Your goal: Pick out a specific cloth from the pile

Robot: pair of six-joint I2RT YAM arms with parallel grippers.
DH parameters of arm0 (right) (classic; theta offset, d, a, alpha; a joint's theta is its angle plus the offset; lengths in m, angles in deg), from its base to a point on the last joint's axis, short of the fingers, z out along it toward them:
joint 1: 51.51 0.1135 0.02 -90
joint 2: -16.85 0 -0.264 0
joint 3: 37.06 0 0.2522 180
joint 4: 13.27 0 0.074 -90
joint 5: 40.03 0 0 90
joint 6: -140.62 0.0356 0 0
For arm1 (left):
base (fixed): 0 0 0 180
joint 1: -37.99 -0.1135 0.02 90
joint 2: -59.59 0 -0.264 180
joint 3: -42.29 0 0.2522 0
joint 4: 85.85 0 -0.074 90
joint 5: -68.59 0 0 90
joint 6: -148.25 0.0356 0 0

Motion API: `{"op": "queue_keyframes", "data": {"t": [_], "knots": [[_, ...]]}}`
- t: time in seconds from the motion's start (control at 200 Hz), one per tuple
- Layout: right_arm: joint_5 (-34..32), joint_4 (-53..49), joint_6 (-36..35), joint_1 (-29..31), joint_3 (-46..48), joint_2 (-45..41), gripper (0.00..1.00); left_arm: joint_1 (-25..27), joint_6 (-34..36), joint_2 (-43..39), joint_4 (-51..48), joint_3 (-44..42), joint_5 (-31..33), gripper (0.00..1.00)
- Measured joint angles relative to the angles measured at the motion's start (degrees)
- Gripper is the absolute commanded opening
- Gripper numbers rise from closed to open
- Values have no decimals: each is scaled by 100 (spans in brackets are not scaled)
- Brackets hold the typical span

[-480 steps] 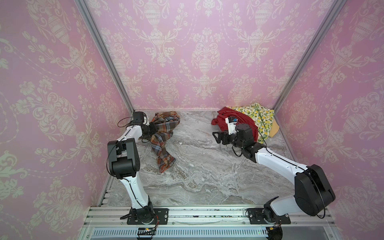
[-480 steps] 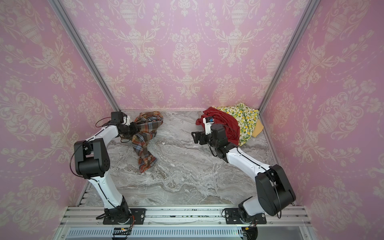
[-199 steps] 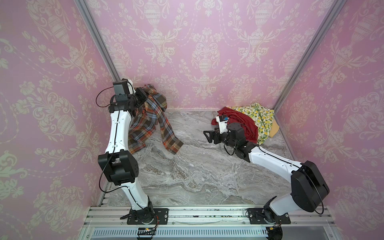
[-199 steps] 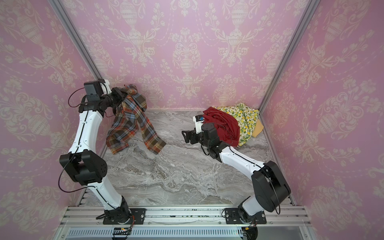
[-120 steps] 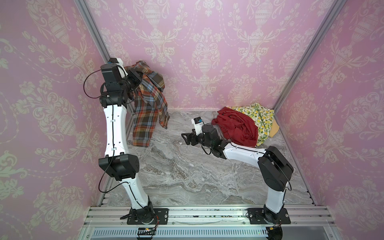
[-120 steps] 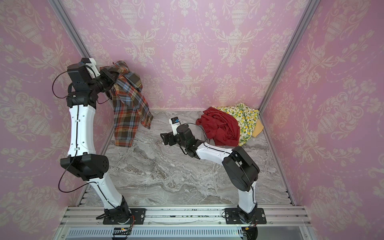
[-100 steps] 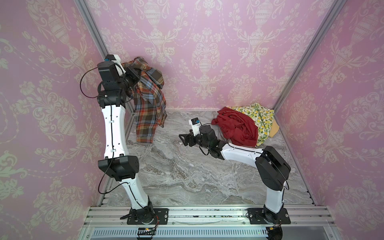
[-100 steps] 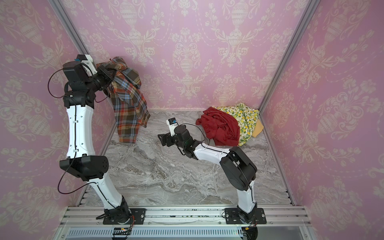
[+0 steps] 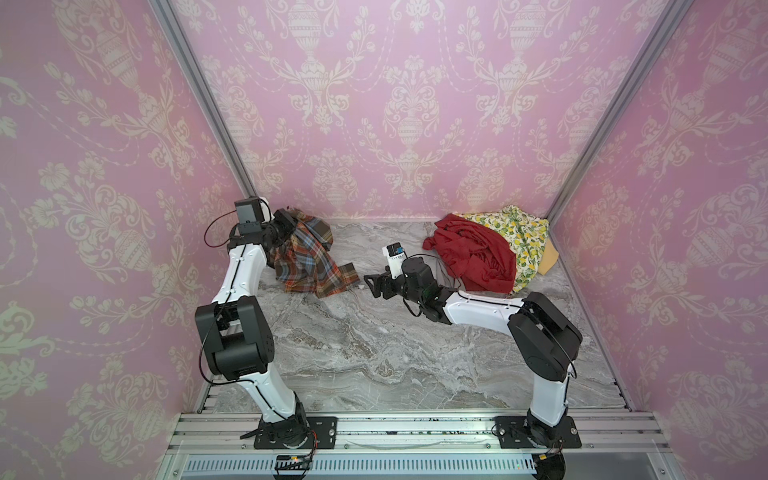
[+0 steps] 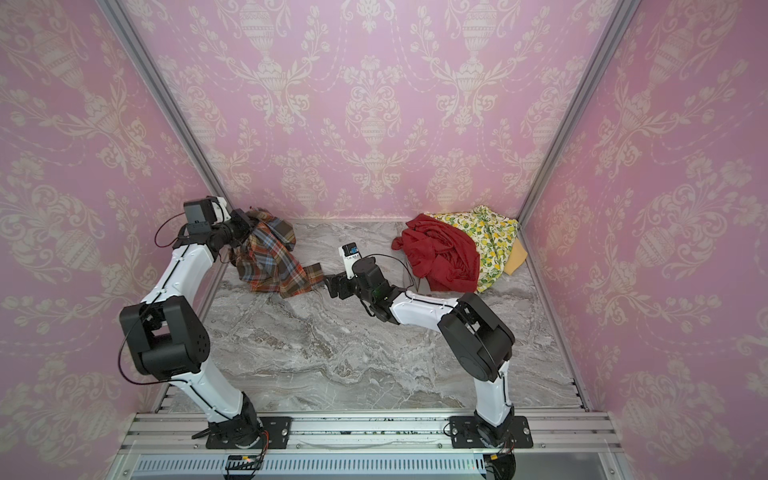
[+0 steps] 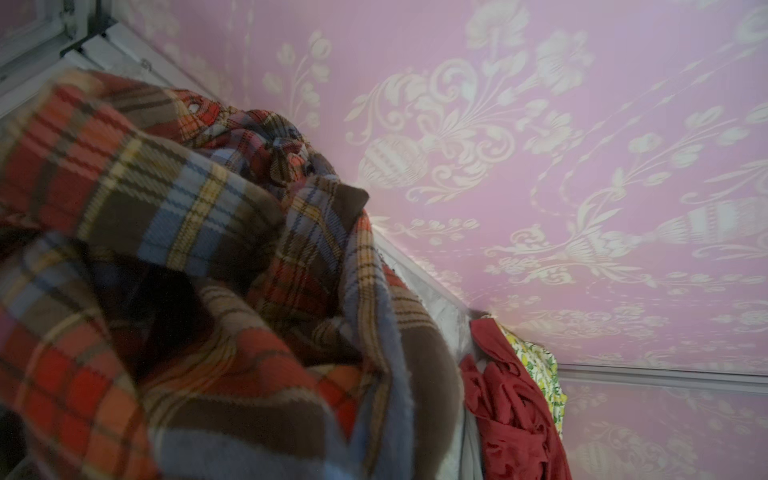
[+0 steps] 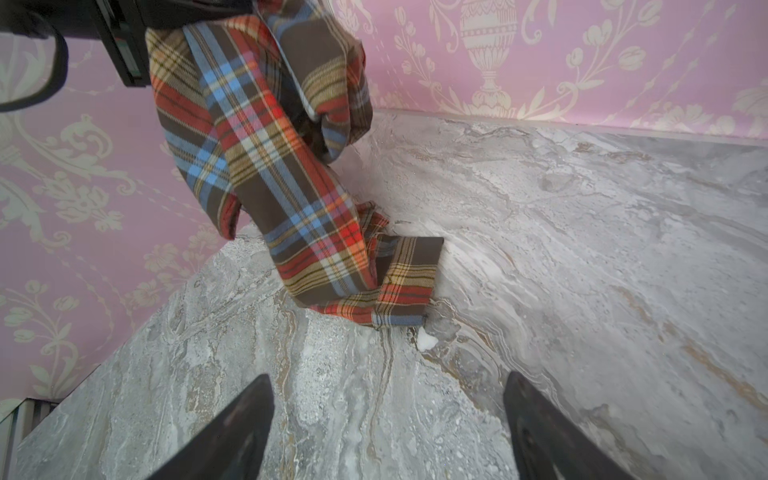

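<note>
- The plaid cloth (image 9: 307,259) is hanging from the left tool (image 9: 286,223) near the far left corner. Its lower end is trailing on the marble counter (image 9: 374,353), well apart from the pile (image 9: 486,253) of red and lemon-print fabrics.
- The left tool is clenching a bunched upper fold of the cloth.
- The right tool (image 12: 386,424) is gaping wide, grasping nothing, and pointing at the trailing corner (image 12: 407,282).
- My judgement is that the left tool should be lowering the cloth onto the counter at the far left and letting go, while the right tool is staying clear.
- A sticker on the right wrist camera (image 9: 395,251) is showing, but it is too small to read.
</note>
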Motion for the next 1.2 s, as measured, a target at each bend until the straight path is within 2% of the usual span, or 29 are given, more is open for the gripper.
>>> {"op": "queue_keyframes", "data": {"t": [0.105, 0.21, 0.385, 0.53, 0.781, 1.071, 1.131, 1.201], "knots": [[-61, 61, 2, 0, 302, -28, 87, 52, 317, -92, 140, -699, 275, 0], [-92, 90, 2, 0, 455, -28, 87, 275, 734, -111, 155, -999, 656, 0], [-190, 181, 0, 0, 560, -55, 87, 741, 1222, -55, -9, -1062, 1246, 0], [-295, 111, -20, 0, 723, -251, 87, 896, 1438, 474, -501, -802, 1644, 0], [-505, -234, -44, 0, 986, -824, 88, 874, 1635, 1661, -1585, 179, 1812, 0], [-640, -568, -164, -24, 1047, -1062, 92, 651, 1655, 2887, -2562, 2262, 1762, 0], [-660, -647, -190, -48, 1058, -1102, 93, 621, 1659, 3130, -2745, 2695, 1749, 6], [-671, -752, -234, -105, 1093, -1191, 94, 590, 1672, 3405, -2924, 3206, 1727, 20]]}}
